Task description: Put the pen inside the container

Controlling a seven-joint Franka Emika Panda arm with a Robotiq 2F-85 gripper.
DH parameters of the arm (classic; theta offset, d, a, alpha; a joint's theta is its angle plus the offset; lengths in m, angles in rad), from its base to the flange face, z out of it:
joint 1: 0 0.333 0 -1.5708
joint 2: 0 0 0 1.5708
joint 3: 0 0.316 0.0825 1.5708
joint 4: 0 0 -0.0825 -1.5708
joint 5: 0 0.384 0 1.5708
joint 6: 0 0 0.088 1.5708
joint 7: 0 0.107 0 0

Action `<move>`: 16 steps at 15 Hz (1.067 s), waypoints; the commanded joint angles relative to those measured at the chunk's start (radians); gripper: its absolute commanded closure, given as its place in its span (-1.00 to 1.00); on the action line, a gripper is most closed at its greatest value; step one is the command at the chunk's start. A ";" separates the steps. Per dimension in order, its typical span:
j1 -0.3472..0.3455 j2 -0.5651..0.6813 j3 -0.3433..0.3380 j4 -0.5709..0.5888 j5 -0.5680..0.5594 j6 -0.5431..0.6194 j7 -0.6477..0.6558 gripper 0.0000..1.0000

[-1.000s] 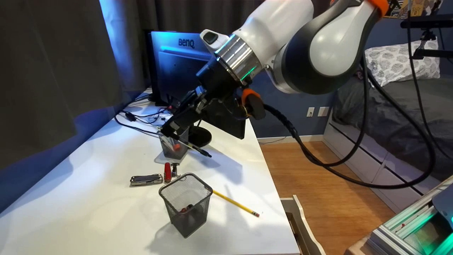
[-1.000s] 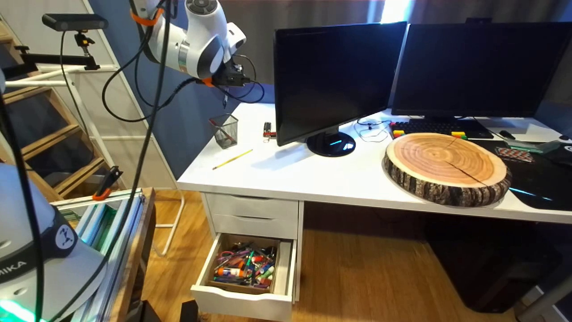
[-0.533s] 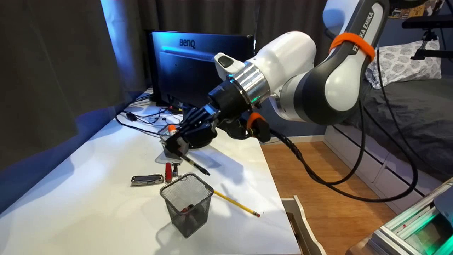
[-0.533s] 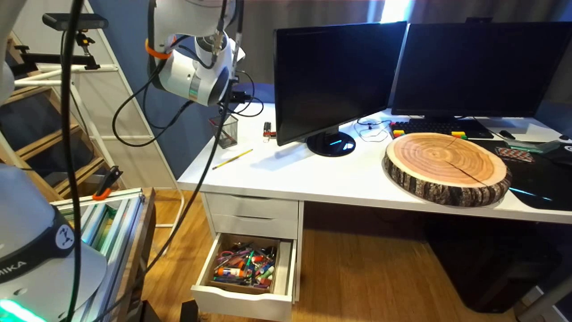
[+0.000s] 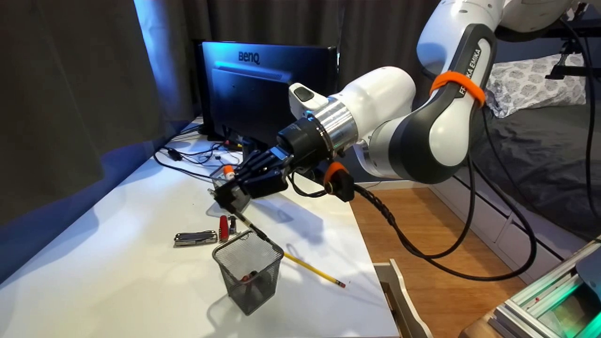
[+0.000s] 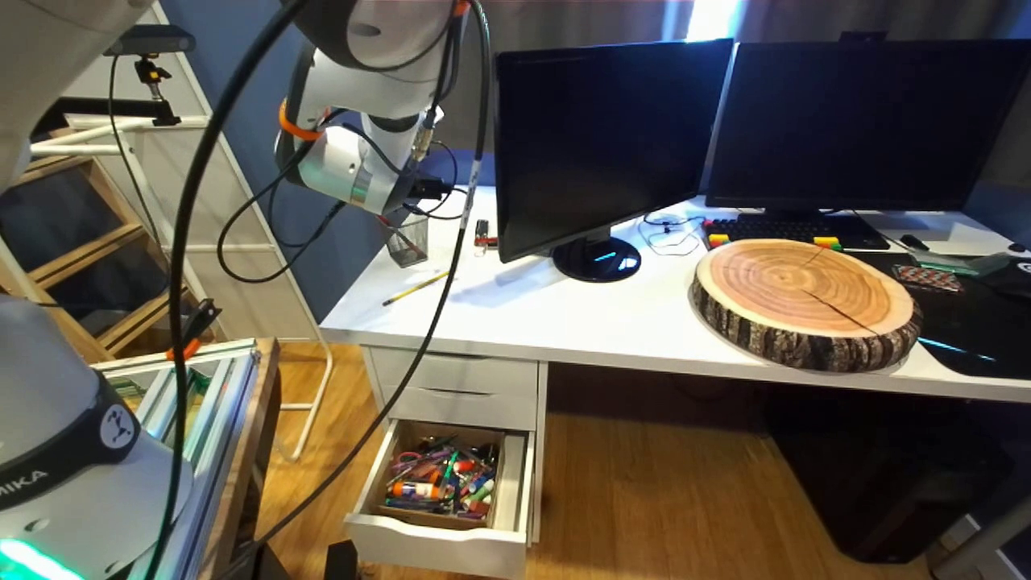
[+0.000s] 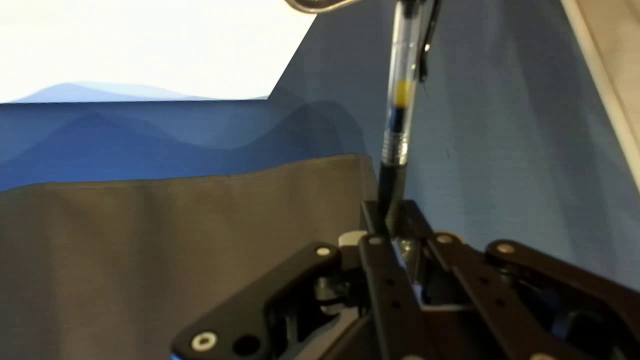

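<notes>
My gripper [image 5: 226, 199] is shut on the pen [image 5: 256, 230], which sticks out from the fingertips and slants down. The pen's far end overlaps the back-right rim of the black wire-mesh cup [image 5: 266, 282]; I cannot tell whether it touches. In the wrist view the gripper [image 7: 391, 220] pinches the pen [image 7: 399, 117] by its dark end; its clear barrel and black clip show. A rounded metal edge [image 7: 320, 6] there looks like the cup's rim. The cup stands upright with a dark and red item inside. In an exterior view the arm partly hides the cup [image 6: 419, 232].
A yellow pencil [image 5: 313, 269] lies beside the mesh cup. A multitool [image 5: 195, 238], a red pocket knife [image 5: 223, 228] and a small dark item [image 5: 232, 224] lie behind it. A see-through cup [image 5: 241, 200] stands behind the gripper, near the monitor [image 5: 272, 89]. An open drawer [image 6: 439, 541] is below.
The arm has come down with the pen in the gripper. The pen's lower end has dropped from well above the mesh cup to its rim in an exterior view. The cup has not moved.
</notes>
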 commanded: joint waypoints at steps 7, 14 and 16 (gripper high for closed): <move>0.010 0.136 -0.011 0.093 -0.070 0.039 -0.069 0.94; -0.008 0.169 0.000 0.099 -0.119 0.034 -0.073 -0.30; -0.011 0.155 -0.001 0.092 -0.118 0.031 -0.069 -0.55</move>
